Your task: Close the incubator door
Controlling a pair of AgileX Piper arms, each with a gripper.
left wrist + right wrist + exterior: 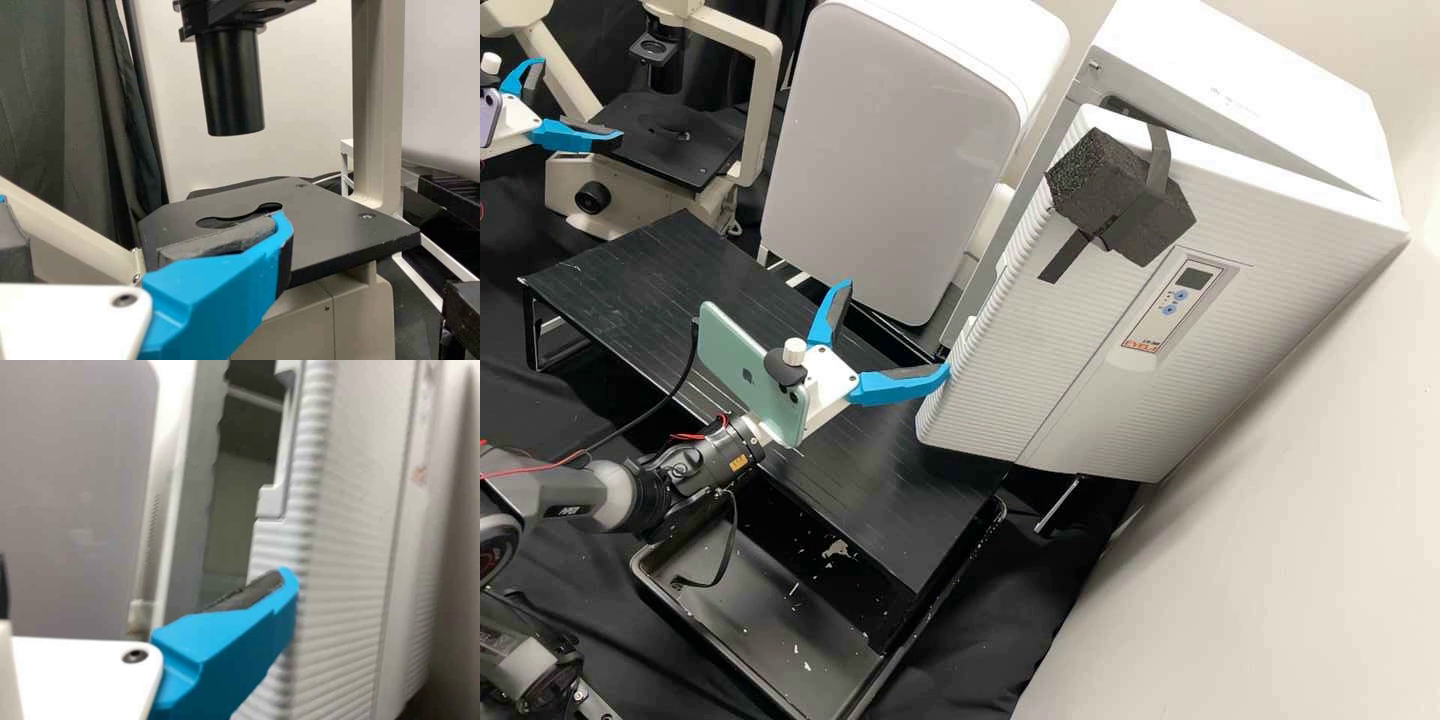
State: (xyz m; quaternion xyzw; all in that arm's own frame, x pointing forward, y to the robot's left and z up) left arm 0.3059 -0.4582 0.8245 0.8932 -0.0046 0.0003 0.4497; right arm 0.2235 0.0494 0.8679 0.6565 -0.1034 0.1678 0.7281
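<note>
Incubator door [1040, 350], white, ribbed, ajar.

From where I'm standing, the right arm [575, 495] comes in from the left edge of the high view, its dark grey wrist [705, 455] tilted slightly upward across the picture, and the right gripper [897, 328] holds its two blue fingers [905, 385] spread wide apart, one pointing up, the other out to the right. Over at the upper left edge, the left gripper [578, 105] has its fingers [565, 136] parted too, while low in the corner sits a grey arm joint [525, 665] whose side I can't tell.
</note>
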